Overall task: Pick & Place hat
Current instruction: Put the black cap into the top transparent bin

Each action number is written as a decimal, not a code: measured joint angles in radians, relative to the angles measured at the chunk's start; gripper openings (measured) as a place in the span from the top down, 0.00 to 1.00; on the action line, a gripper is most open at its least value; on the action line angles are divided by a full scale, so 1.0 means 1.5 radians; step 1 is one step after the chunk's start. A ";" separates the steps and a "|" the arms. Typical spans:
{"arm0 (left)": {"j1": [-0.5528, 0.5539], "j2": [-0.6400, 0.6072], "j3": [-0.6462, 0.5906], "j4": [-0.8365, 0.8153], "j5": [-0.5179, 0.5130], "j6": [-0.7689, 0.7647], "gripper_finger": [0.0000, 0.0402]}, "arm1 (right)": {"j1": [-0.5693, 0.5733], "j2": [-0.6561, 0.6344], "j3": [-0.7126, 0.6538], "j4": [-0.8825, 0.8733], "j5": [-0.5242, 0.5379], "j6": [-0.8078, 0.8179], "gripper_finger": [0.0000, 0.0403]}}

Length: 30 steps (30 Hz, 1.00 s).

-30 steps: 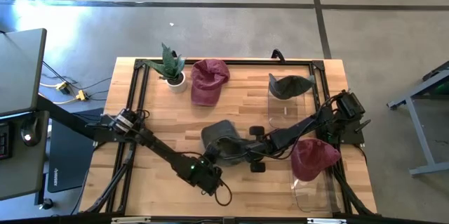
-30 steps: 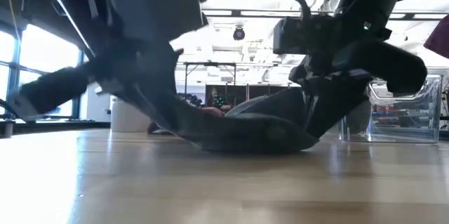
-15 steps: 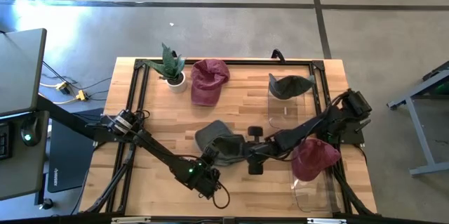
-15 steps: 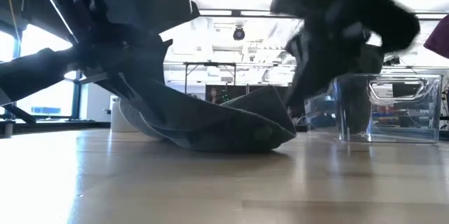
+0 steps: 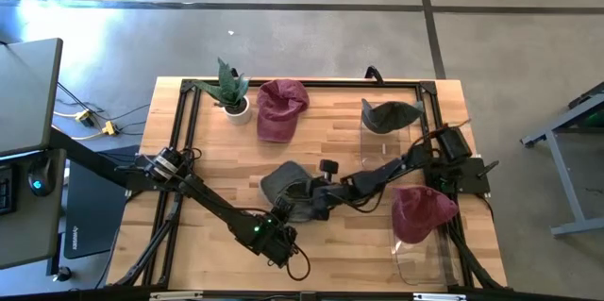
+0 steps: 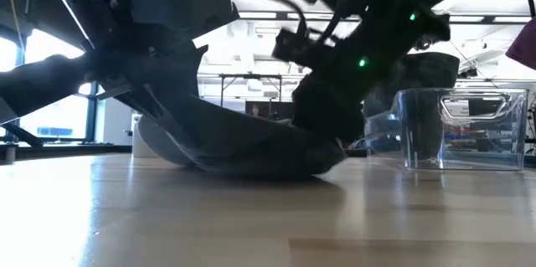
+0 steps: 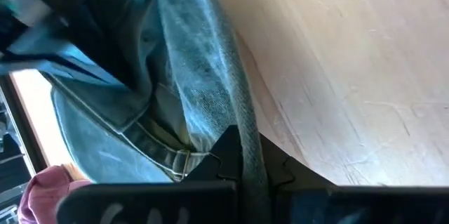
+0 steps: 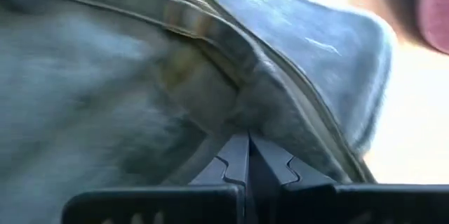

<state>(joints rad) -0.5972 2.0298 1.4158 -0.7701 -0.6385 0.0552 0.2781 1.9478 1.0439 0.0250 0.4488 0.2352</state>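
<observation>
A grey denim hat [image 5: 286, 186] lies on the wooden table's middle, also seen in the low view [image 6: 243, 146]. My left gripper [image 5: 283, 214] comes at it from the near side and is shut on its rim. My right gripper [image 5: 313, 200] comes from the right and is shut on the hat's right side. A maroon hat [image 5: 281, 108] lies at the far middle. Another maroon hat [image 5: 422, 211] sits on a clear holder at the near right. A dark grey hat [image 5: 387, 115] sits on a clear holder at the far right. My left gripper pinches the hat's stitched rim edge [image 7: 242, 136] between its two fingers, coming low from the table's near side. The hat's underside rests on the table. My right gripper pinches a fold of the hat's fabric by a seam [image 8: 245, 122] between its two fingers, coming low from the table's right. The hat rests on the table.
A potted plant [image 5: 229, 89] stands at the far left. A black frame [image 5: 184, 112] runs round the table's edges. The clear holders [image 5: 382, 145] [image 5: 420, 254] stand along the right side. Bare wood lies at the near middle [image 5: 340, 259].
My right gripper has gone toward the table's left and far side and its wrist has turned. The hat has slid a little toward the left with both grippers; its right side is still held up off the table.
</observation>
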 joint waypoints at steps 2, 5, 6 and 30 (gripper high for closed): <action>0.000 0.000 0.000 0.001 0.002 0.000 1.00 | -0.012 0.006 0.000 -0.001 0.020 0.007 1.00; -0.006 0.000 0.000 0.000 0.010 0.000 1.00 | -0.026 0.006 0.000 -0.033 0.031 0.034 1.00; -0.011 0.000 0.000 -0.005 0.009 -0.004 1.00 | -0.030 0.006 0.000 -0.046 0.030 0.042 1.00; -0.030 -0.005 0.003 -0.029 0.019 -0.022 0.99 | 0.047 -0.131 -0.001 -0.133 -0.048 -0.065 0.84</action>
<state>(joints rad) -0.6418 2.0216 1.4208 -0.8131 -0.6104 0.0216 0.3484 1.7515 1.0424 -0.1741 0.3767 0.1370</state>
